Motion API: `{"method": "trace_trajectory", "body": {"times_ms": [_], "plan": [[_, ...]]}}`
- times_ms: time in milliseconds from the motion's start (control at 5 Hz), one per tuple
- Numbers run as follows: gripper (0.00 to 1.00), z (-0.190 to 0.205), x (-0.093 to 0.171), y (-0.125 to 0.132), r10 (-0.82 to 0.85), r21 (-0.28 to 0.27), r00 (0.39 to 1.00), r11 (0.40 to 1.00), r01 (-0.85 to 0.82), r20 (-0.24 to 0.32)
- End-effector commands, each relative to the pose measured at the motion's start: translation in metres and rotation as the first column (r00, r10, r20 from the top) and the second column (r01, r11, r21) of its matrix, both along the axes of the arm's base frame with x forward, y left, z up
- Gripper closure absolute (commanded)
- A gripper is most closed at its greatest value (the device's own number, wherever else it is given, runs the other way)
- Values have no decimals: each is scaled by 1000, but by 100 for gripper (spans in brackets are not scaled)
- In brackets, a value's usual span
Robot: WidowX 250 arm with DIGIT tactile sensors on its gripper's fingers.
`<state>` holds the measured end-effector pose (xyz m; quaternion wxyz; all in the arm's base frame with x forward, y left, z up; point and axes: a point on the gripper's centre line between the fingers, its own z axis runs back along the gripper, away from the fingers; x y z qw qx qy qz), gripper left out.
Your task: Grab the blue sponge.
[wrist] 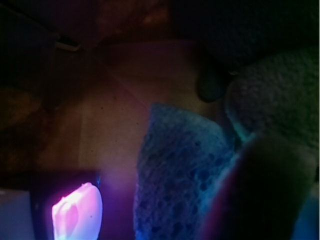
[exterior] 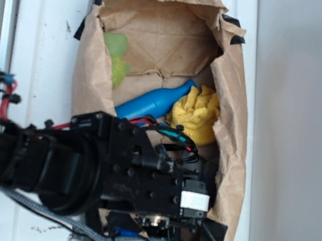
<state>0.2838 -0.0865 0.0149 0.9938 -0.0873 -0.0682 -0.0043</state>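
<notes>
Reaching down into a crumpled brown paper bag [exterior: 234, 106] taped open at its rim with black tape, on a white tabletop [exterior: 47, 34]: black WidowX arm [exterior: 85, 158] with its wrist sunk into the near end of the bag, so that the gripper itself stays hidden beneath the wrist housing in the exterior view. Lying deeper in the bag, clear of the arm: a glossy blue plastic bottle [exterior: 154, 103] slanted across the floor, a bunched yellow terry cloth [exterior: 197, 114] touching its neck end, and a fuzzy lime-green soft thing [exterior: 117, 55] against the left wall. Only a small blue edge of the target visible from outside, because the arm covers most of it. In the dim, purple-tinted wrist view, however: a flat, porous, medium-blue sponge with a wedge-like outline [wrist: 175, 180], resting on the paper floor directly below the camera and filling the lower middle of the picture. Beside it on the right, a rounded, coarse-textured greyish mass [wrist: 275, 100], possibly a ball, touching or nearly touching the sponge's edge. Bright pink shape [wrist: 77, 212] at lower left and a dark blurred bulk [wrist: 265, 195] at lower right, probably the fingers seen very close, flanking the sponge. Open or closed: open, with the fingers wide apart. Judged from the layout, positioned for a grasp, with contact unconfirmed and the neighbouring round thing a likely nuisance.
</notes>
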Motion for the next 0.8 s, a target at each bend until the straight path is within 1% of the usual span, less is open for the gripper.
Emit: {"method": "trace_trajectory", "body": {"times_ms": [0,200,400,600], "plan": [[100,4,6,9,-3,-22,998,1000,2,-68],[100,11,9,18,-10,-18,997,1000,9,-76],[100,16,10,43,-28,-17,997,1000,26,-78],[100,32,3,75,-36,-26,999,999,35,-30]]}}
